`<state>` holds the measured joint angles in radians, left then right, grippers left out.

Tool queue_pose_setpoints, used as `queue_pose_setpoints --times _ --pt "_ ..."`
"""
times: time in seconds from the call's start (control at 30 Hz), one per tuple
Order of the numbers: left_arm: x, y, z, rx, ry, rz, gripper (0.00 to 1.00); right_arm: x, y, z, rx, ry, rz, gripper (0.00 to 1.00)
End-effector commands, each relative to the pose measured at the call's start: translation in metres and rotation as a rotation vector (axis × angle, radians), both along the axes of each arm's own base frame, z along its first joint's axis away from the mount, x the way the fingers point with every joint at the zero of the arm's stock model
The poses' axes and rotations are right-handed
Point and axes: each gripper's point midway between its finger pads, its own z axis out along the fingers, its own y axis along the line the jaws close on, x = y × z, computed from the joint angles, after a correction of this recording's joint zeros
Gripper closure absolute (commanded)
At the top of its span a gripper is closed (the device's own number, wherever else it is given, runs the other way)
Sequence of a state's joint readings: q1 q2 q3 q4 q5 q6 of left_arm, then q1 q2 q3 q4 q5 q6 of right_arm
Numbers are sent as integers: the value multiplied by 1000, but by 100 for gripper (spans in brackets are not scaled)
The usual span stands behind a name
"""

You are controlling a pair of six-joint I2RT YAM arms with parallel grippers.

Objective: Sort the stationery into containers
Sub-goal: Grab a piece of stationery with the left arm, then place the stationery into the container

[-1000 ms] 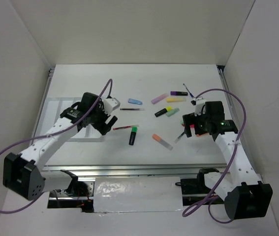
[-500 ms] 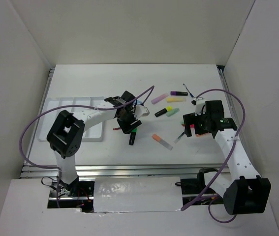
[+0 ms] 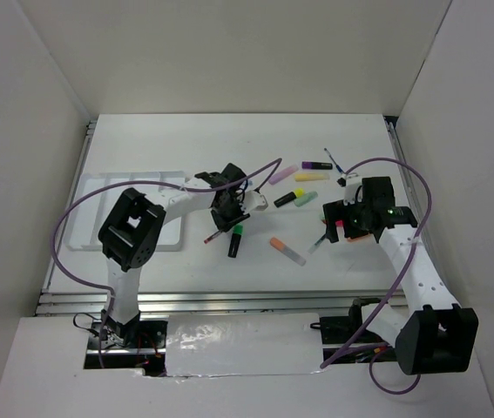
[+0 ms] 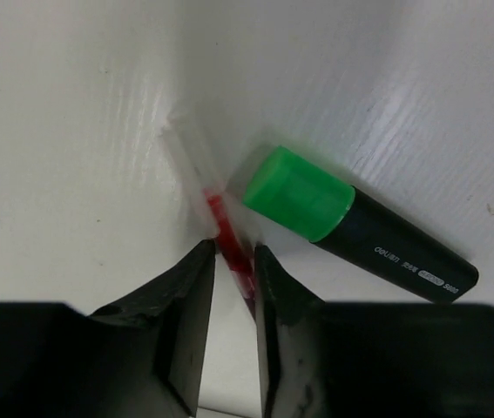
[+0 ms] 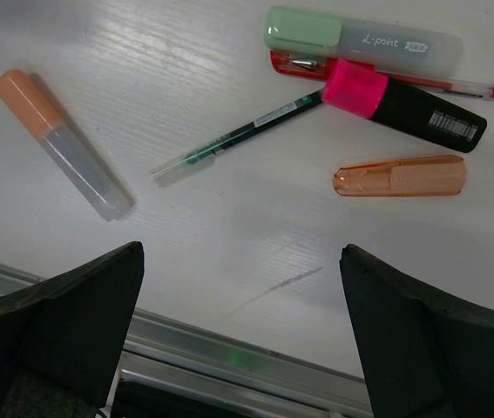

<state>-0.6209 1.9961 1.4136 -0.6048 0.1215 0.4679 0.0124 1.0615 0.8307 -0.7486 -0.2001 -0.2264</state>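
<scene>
A thin red pen [image 4: 220, 222] lies on the white table, with my left gripper [image 4: 233, 252] shut on its lower part. Close to it on the right is a black highlighter with a green cap [image 4: 360, 239]. From above, the left gripper [image 3: 223, 225] stands over the red pen [image 3: 213, 234] mid-table. The white divided tray [image 3: 90, 228] lies at the left, partly under the left arm. My right gripper [image 5: 240, 252] is open over bare table, below an orange highlighter [image 5: 64, 144], a green thin pen [image 5: 238, 135], a pink-capped marker [image 5: 403, 103] and a mint highlighter [image 5: 360, 39].
More stationery lies at the back right: a purple marker [image 3: 316, 165], a yellow highlighter [image 3: 310, 176], a lilac one [image 3: 280, 174] and a yellow-capped black one [image 3: 288, 198]. A small orange cutter [image 5: 399, 174] lies near the right gripper. The metal table edge [image 5: 255, 357] runs just below it.
My left arm has swung right from beside the tray to the red pen, and its jaws have closed from wide open onto the pen. The right arm has stayed still.
</scene>
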Motion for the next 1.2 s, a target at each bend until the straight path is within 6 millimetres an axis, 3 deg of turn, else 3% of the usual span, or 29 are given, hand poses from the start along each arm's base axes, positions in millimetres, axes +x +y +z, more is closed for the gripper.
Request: queue_pose_setpoints --times 0.0,0.03,0.1,0.2,0.3,0.33,0.37,0.4,0.43,0.47,0.53,0.57,0.6,0.63,0.67,0.7,0.73,0.8,0.9,1.0,1.17 --pt "2 -1 -14 29 7 -27 66 12 1 12 5 -46 12 0" --pt "3 0 -15 35 5 -26 71 13 0 14 5 -52 10 0" --pt "5 -2 -20 41 15 -9 89 12 0 13 1 -49 11 0" --pt "10 -7 -13 22 16 29 98 13 -1 13 -4 -50 13 0" --pt "28 -7 25 -38 -42 143 100 14 -2 17 -8 -61 10 0" --pt "44 -2 55 -90 -92 203 100 15 -1 21 -8 -71 12 0" --pt "51 3 72 -125 -107 288 100 15 -1 22 -7 -72 13 0" --pt "64 22 89 -143 -125 374 100 15 -1 23 -7 -75 13 0" --pt "74 32 123 -194 -181 431 100 16 -1 26 -5 -81 14 0" --pt "78 45 139 -226 -191 510 100 16 -1 27 -3 -81 14 0" --pt "88 94 175 -258 -243 637 100 16 0 29 -1 -85 19 0" --pt "88 112 183 -258 -252 672 100 17 1 30 0 -88 21 0" --pt "92 149 188 -240 -266 748 100 17 1 29 0 -87 23 0" --pt "90 169 197 -227 -285 782 100 17 1 30 1 -89 26 0" --pt "82 190 194 -178 -268 796 100 17 2 30 3 -87 27 0" --pt "78 229 195 -147 -270 869 100 17 2 30 6 -89 29 0" --pt "72 241 187 -122 -253 879 100 18 2 30 7 -87 30 0" --pt "61 308 180 -73 -259 990 100 18 3 30 13 -87 31 0" --pt "41 361 148 -8 -208 1068 100 19 6 27 24 -78 35 0" --pt "32 394 124 13 -156 1116 99 19 6 22 30 -66 32 0" --pt "33 414 97 3 -113 1140 93 19 6 17 31 -60 25 0"
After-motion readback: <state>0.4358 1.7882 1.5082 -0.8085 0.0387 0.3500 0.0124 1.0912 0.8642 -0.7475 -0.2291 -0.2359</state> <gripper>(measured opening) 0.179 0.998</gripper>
